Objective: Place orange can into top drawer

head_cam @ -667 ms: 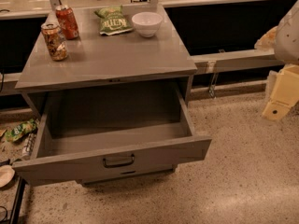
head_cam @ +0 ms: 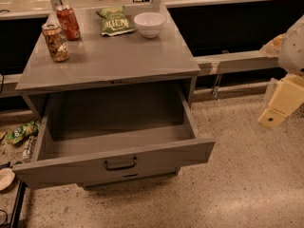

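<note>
Orange can (head_cam: 55,42), speckled and dull with a silver top, stands upright near the back left corner of the grey table (head_cam: 123,56), well apart from the gripper (head_cam: 281,104) and far across the view from it. A brighter red-orange can (head_cam: 68,22) stands just behind the orange can, close to it, a little nearer the gripper's side.

The gripper is at the right edge of the view, a pale cream part hanging over the speckled floor (head_cam: 237,184), higher than the table top and off to the side of the cabinet. Nothing of the task is at it. Whether it is clenched or released I cannot tell.

Top drawer (head_cam: 166,156) is pulled out wide below the table top, lower than both the orange can and the gripper and nearer the gripper than the can is. Its grey inside shows bare metal, and a small dark bar handle (head_cam: 120,164) sits in the middle of its front.

On the table, farther toward the gripper than the two cans, a green chip bag (head_cam: 114,21) lies flat at the back edge, and a white bowl (head_cam: 149,24) stands just beside it on the gripper's side. A green packet (head_cam: 19,132) lies on the floor by the far end of the drawer, away from the gripper.
</note>
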Available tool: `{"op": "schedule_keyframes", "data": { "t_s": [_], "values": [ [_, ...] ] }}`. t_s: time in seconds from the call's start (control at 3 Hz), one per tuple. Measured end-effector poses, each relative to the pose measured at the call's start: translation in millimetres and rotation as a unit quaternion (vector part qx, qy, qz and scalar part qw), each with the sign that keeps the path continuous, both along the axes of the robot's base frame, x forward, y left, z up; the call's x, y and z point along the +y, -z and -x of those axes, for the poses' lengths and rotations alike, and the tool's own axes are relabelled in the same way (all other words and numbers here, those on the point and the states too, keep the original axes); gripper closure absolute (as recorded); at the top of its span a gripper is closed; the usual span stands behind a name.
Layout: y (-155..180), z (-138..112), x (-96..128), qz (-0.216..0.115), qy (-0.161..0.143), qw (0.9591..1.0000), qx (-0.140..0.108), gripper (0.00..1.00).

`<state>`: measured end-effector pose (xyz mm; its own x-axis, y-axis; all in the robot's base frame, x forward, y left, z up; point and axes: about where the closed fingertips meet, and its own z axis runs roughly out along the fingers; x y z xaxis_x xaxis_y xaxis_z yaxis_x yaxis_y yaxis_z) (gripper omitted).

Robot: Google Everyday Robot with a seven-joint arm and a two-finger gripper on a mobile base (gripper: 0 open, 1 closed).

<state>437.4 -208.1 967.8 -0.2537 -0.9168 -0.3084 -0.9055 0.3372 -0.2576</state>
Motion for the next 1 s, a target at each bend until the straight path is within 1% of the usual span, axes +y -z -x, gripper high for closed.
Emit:
{"op": "schedule_keyframes", "data": {
  "t_s": [0.33,0.67,1.0],
  "values": [
    [15.3,-17.1,29.4,-0.050,-0.006,0.9984,-0.025,0.00],
    [31.3,-43.2,63.5,-0.119,-0.027,0.9919,-0.034,0.00],
    [50.8,-71.7,97.0,-0.171,-0.041,0.9842,-0.020,0.00]
  ]
}}
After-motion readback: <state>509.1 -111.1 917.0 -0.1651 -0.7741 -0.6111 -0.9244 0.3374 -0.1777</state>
